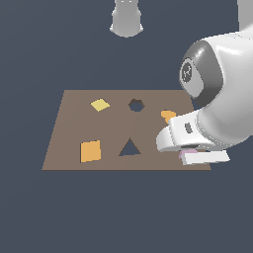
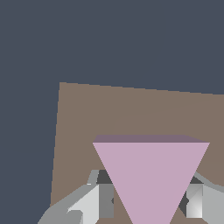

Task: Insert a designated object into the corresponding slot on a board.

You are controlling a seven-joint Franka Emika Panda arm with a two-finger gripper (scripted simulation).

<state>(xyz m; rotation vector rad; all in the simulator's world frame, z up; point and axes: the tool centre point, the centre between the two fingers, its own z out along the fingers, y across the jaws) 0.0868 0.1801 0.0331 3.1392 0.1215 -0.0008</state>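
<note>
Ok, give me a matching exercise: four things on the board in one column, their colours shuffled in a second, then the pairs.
Things:
1. square
2. diamond
3. triangular block
4. triangular slot

Colours:
A. lilac-pink
B. dark blue-grey
C. orange
D. yellow

Pairs: 1-C, 2-D, 3-A, 4-B
</note>
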